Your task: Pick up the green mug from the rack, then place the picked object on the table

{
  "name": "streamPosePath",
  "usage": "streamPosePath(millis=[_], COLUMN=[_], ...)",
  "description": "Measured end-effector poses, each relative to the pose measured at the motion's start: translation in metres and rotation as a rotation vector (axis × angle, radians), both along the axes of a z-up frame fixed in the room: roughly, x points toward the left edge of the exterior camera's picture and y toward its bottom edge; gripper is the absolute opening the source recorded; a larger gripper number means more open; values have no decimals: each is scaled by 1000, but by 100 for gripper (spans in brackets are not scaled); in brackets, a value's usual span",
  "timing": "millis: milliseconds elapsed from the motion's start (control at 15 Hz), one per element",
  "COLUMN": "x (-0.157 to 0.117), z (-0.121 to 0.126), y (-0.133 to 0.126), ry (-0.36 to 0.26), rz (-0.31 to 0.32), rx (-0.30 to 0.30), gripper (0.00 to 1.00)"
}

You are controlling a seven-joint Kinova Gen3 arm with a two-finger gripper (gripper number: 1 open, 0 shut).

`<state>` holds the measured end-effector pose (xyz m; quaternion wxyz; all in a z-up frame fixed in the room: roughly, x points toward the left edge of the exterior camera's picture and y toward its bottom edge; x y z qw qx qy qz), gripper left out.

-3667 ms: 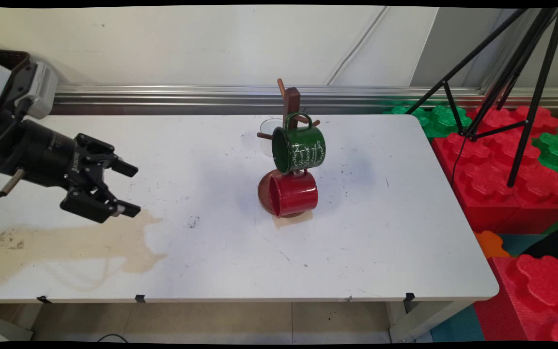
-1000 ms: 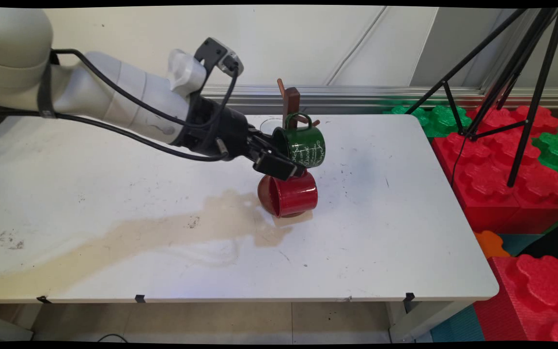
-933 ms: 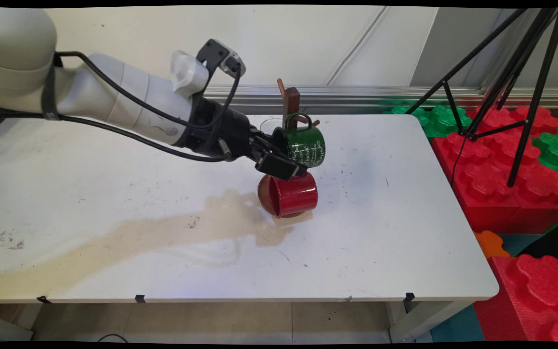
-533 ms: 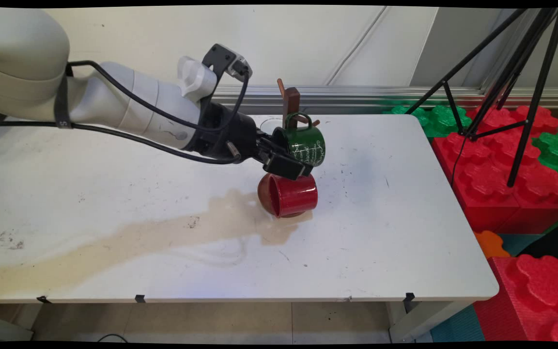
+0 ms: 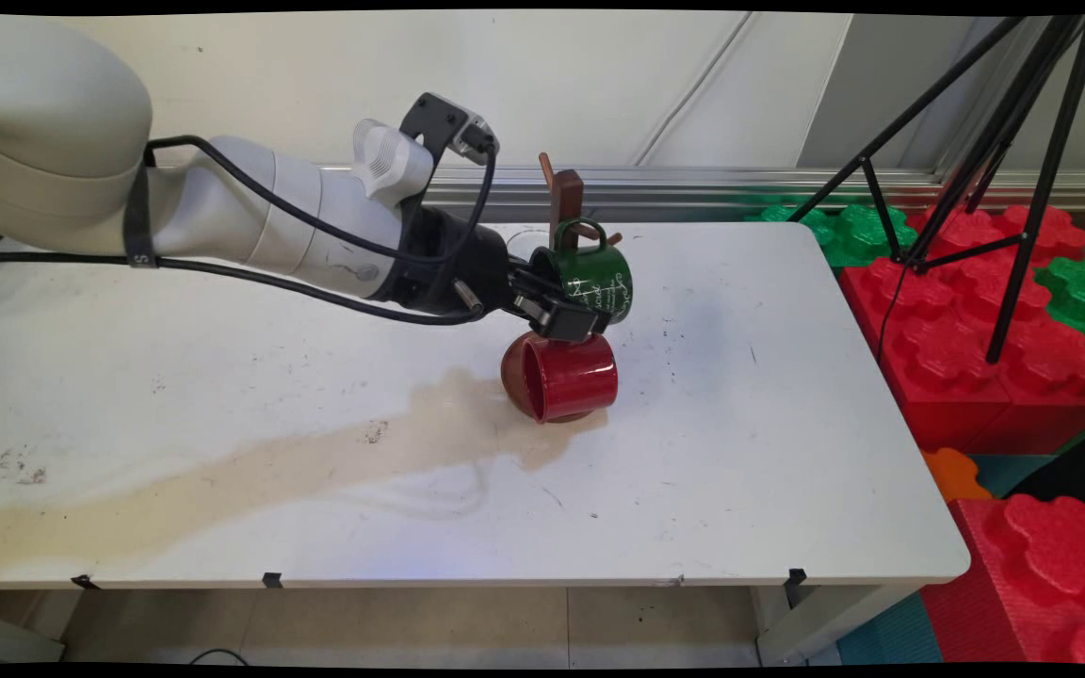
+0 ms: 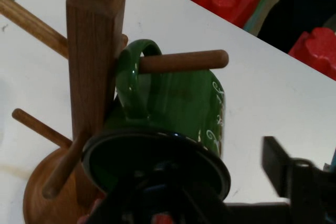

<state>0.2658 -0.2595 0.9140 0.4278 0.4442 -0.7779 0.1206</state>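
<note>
Two mugs, one wooden rack (image 5: 563, 202), mid-tabletop (image 5: 740, 452) toward the far edge. Red mug (image 5: 569, 379) nearest, low on the rack. Above it the green mug (image 5: 599, 281) hangs by its handle from a peg. Gripper (image 5: 561, 306) at its mouth, claw wide; one finger (image 6: 281, 167) clear, other hidden. Behind the rack, something clear, indistinct.

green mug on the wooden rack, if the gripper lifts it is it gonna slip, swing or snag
The green mug looks glossy, like enamel, so a grip on its thin rim may slip. It hangs by its handle on a peg, so it would likely swing if nudged. The peg runs through the handle loop, so pulling it any way but along the peg could snag and tip the wooden rack.
</note>
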Motion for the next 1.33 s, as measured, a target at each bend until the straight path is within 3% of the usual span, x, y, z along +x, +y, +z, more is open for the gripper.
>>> streamPosePath(millis=[1333], x=[-5], z=[14], y=[26], ry=[-18], rz=[-10], rx=[-68], gripper=[0])
